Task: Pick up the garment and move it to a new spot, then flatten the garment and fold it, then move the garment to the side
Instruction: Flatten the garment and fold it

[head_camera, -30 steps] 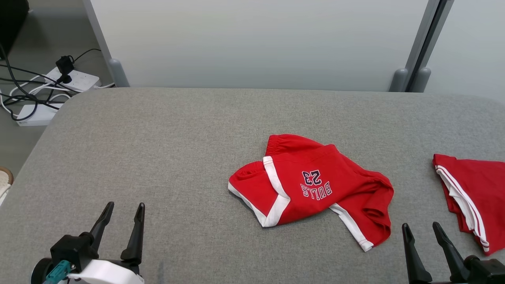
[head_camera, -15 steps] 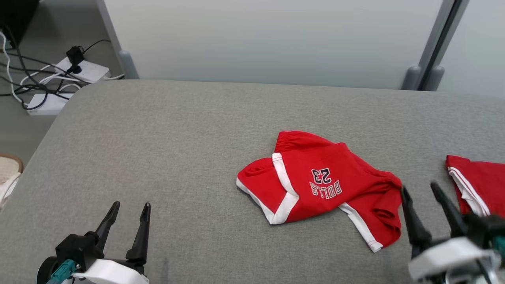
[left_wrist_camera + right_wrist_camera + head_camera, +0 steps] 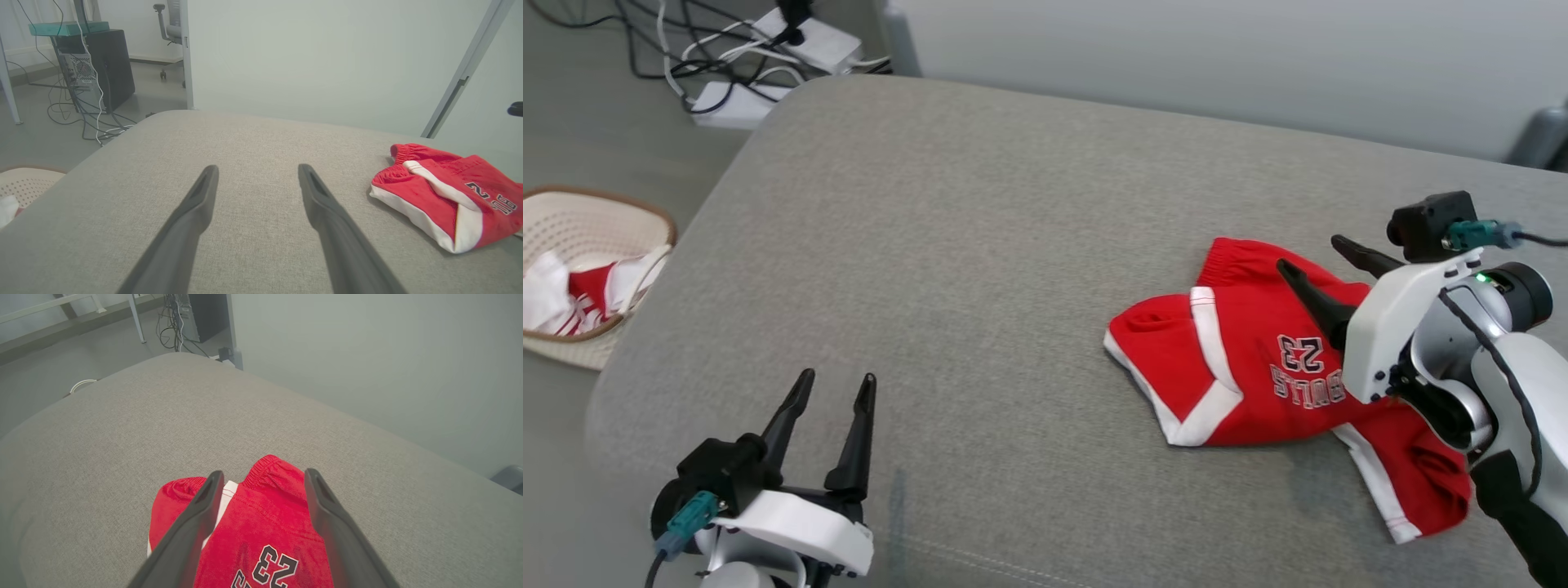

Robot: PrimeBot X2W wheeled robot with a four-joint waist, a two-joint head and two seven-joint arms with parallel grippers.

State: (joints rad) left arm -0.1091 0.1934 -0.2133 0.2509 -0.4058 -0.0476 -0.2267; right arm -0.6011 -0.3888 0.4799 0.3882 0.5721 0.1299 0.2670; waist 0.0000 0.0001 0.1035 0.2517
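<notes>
- The garment, red shorts with white trim and "BULLS 23" lettering, lay rumpled and partly folded over itself on the grey padded surface. It sat toward the right side of my head view.
- Its elastic waistband was at the far end, and the lettering read upside down to my head camera.
- My right gripper was over the garment's far half with its fingers spread wide and nothing between them.
- In the right wrist view, that gripper framed the waistband end of the garment, with the "23" between the finger bases. I could not tell whether the tips touched the cloth.
- My left gripper was well above bare surface at the near left, well apart from the garment. It was also spread wide and empty.
- In the left wrist view, the left gripper pointed across the surface, and the garment lay off to the right of it.
- A pale perforated basket stood on the floor left of the surface, holding white and red cloth.
- Power strips with tangled cables lay on the floor by the far left corner.
- A pale partition stood behind the surface.
</notes>
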